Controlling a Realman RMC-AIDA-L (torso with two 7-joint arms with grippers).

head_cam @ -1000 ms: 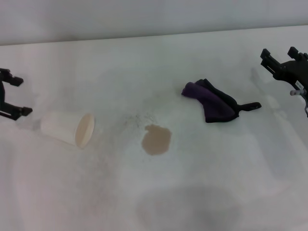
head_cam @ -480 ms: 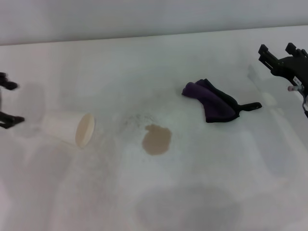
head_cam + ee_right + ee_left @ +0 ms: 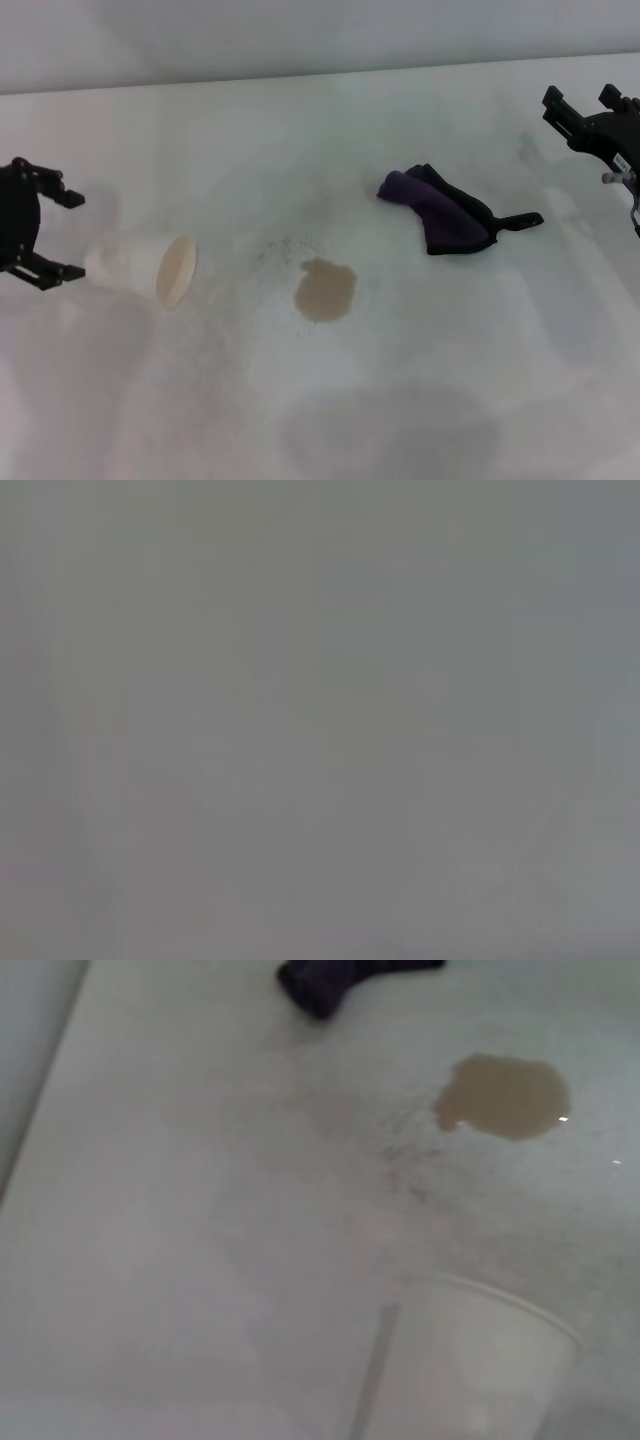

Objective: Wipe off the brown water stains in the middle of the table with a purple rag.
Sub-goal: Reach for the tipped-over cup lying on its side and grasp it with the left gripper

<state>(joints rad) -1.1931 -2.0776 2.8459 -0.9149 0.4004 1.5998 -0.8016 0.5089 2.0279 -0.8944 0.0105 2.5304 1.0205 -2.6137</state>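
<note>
Purple rag [image 3: 440,215] lies bunched on the table [image 3: 450,380], right of the brown water stains [image 3: 324,289]. We should lower the open right gripper [image 3: 585,110] onto its middle; the left gripper [image 3: 62,232] moves open toward the cup [image 3: 140,266].

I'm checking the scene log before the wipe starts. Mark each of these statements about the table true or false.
1. The purple rag lies on the table, held by no gripper. True.
2. The paper cup stands upright. False: it lies on its side.
3. The brown water stains sit between cup and rag. True.
4. The left gripper grips the rag. False: its jaws are open beside the cup.
5. The right gripper is open, off the rag. True.
</note>
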